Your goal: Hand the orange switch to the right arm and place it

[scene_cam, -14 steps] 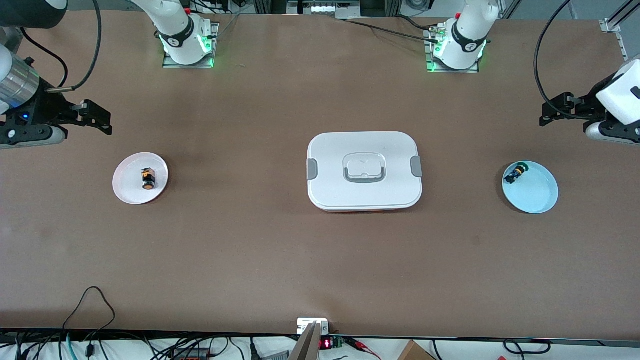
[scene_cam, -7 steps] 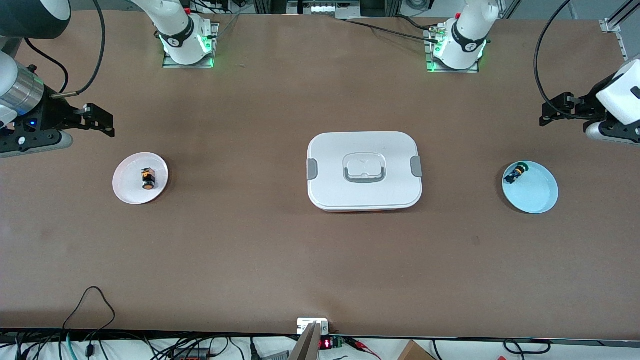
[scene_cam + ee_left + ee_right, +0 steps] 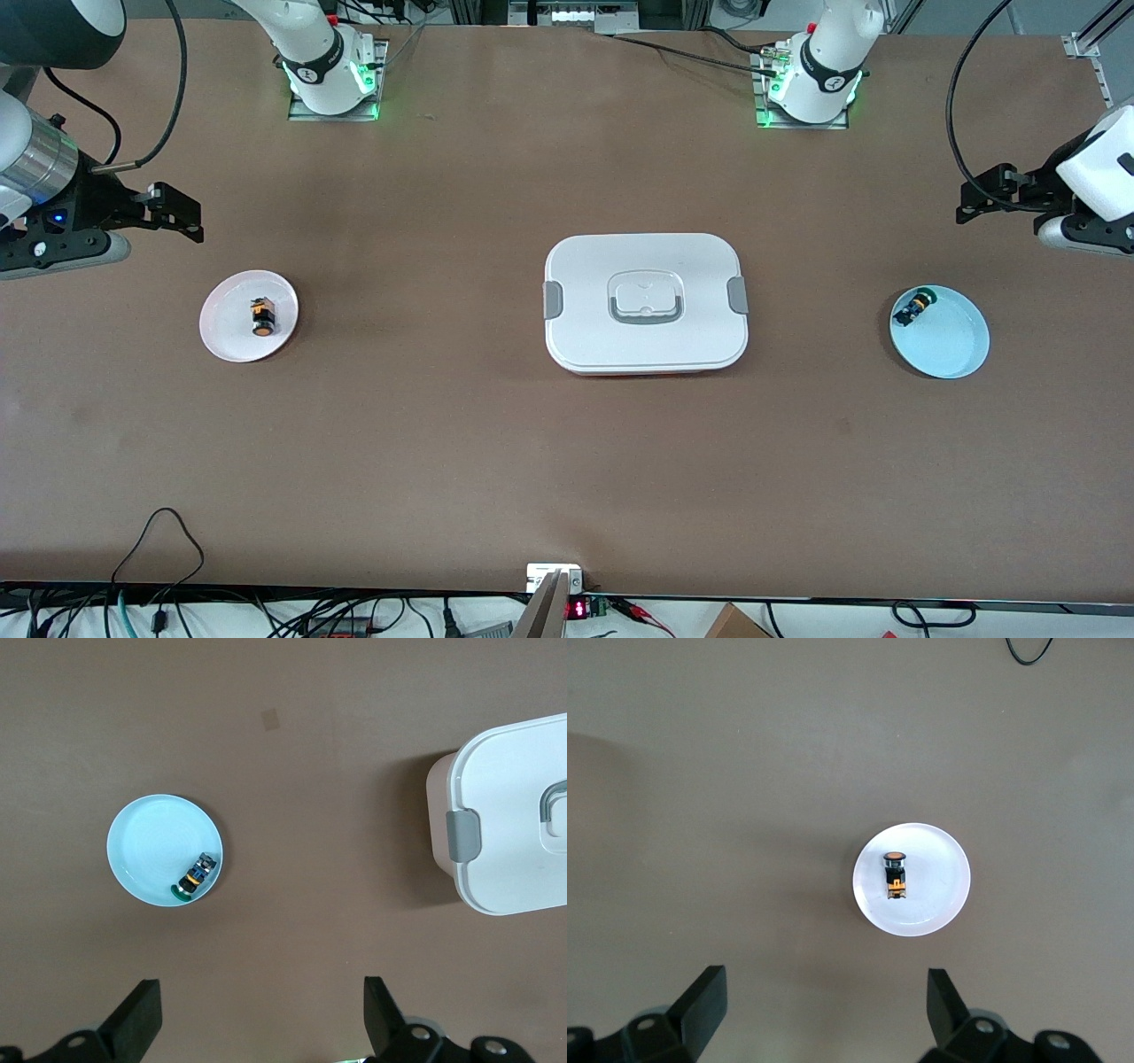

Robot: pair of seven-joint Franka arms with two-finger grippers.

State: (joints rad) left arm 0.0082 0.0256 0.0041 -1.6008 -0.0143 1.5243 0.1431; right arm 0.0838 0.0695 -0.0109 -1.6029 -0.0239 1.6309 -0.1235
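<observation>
**Orange switch on pink plate, both grippers up and empty**

Orange switch (image 3: 261, 317) lies on its side on a small round pale-pink plate (image 3: 225, 338) toward the right arm's end of the table. Right gripper (image 3: 182, 215) hangs over bare table just beside that plate, not over the switch; fingers spread wide, nothing between them. In the right wrist view the switch (image 3: 894, 874) sits near the plate's (image 3: 943, 895) centre, well clear of both finger tips (image 3: 702, 997).

Left gripper (image 3: 974, 199) hangs over bare table at the left arm's end, beside a round light-blue plate (image 3: 952, 346); jaws also wide apart, holding nothing. That arm waits. On the blue plate's rim area lies a green-capped switch (image 3: 913, 307), seen in the left wrist view (image 3: 195, 879) close to the plate's (image 3: 146, 850) edge.

Materials/shapes: table (image 3: 443, 443) is flat matte brown. Plates look smooth, glossy, shallow. Mid-table sits a white rectangular lidded box (image 3: 646, 302) w/ rounded corners, grey side clips and a recessed grey-edged handle; looks like plastic. Right arm's wrist is a shiny metal cylinder; left wrist is white.

Switch look: tiny, black blocky body, round orange cap at the end nearer the front camera, an orange patch on the body.
</observation>
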